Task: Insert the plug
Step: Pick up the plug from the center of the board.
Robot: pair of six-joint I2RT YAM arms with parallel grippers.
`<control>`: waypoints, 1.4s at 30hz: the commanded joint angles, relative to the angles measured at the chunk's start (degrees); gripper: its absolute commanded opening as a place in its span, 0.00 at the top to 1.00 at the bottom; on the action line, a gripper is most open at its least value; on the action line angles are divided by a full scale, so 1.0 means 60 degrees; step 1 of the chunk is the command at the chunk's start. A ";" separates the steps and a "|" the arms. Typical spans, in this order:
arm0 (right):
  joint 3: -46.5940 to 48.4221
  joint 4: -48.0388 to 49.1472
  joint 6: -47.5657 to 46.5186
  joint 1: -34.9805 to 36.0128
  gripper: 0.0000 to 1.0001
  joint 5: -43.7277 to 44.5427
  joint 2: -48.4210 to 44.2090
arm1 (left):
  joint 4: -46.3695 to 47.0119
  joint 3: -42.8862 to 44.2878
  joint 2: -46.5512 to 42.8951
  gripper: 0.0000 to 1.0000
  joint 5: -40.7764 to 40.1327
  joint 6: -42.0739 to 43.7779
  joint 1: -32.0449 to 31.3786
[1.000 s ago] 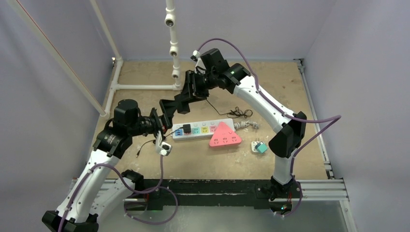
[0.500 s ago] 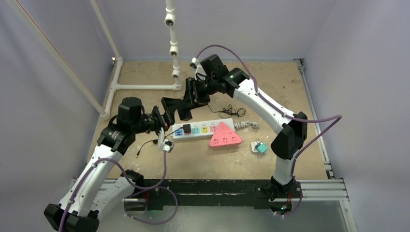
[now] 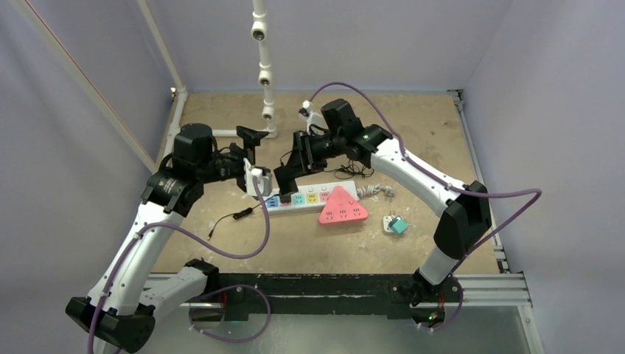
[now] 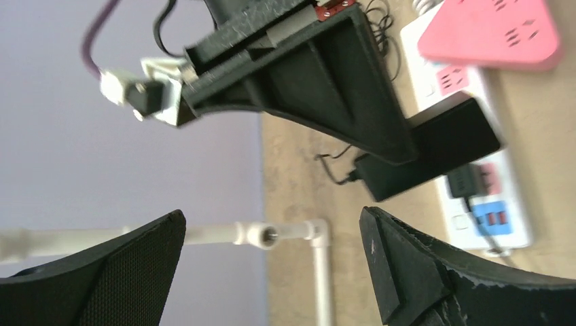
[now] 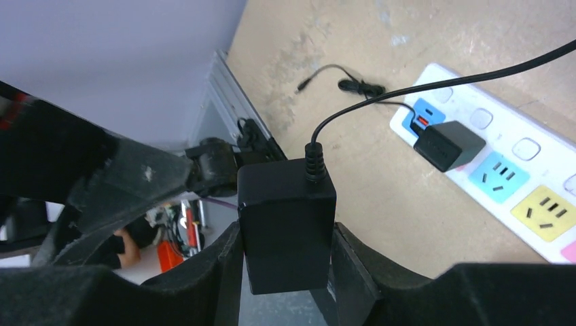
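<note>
Right wrist: right gripper [image 5: 288,266] clamps black power adapter [image 5: 285,204]; we advise squaring it over a free power strip [image 5: 506,144] socket.

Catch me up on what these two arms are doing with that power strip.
The right end effector is clamped on a black power adapter, its cord trailing off, held in the air near the blue socket end of the white power strip. It is not plugged in yet. A smaller black plug already sits in the strip next to the blue socket. The left end effector hangs open and empty nearby.
</note>
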 commanded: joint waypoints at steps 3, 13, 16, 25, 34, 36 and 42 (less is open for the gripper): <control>-0.1206 0.3707 0.1657 -0.0988 0.95 -0.1144 -0.1187 | 0.0056 0.0026 -0.0287 0.01 0.0842 -0.3932 0.0031; -0.1476 0.4698 0.2197 -0.1052 0.95 -0.1546 -0.1100 | 0.1582 0.0119 0.0552 0.01 0.1368 -0.6910 0.0029; -0.1588 0.4782 0.2336 -0.1066 0.95 -0.1518 -0.1183 | 0.1592 0.0402 0.1180 0.01 0.1341 -0.7007 0.0001; -0.1792 0.4925 0.2469 -0.1091 0.95 -0.1591 -0.1171 | -0.0024 0.1202 0.2021 0.01 0.0922 -0.5648 -0.0812; -0.2071 0.4969 0.2512 -0.1224 0.95 -0.1685 -0.1261 | -0.0241 0.1484 0.2493 0.01 -0.0325 -0.5170 -0.1595; -0.2208 0.4978 0.2517 -0.1302 0.95 -0.1685 -0.1357 | -0.0364 0.1440 0.2433 0.01 -0.0579 -0.4989 -0.1594; -0.2365 0.4906 0.2455 -0.1399 0.95 -0.1733 -0.1451 | -0.0156 0.1187 0.2237 0.01 -0.1430 -0.5236 -0.1595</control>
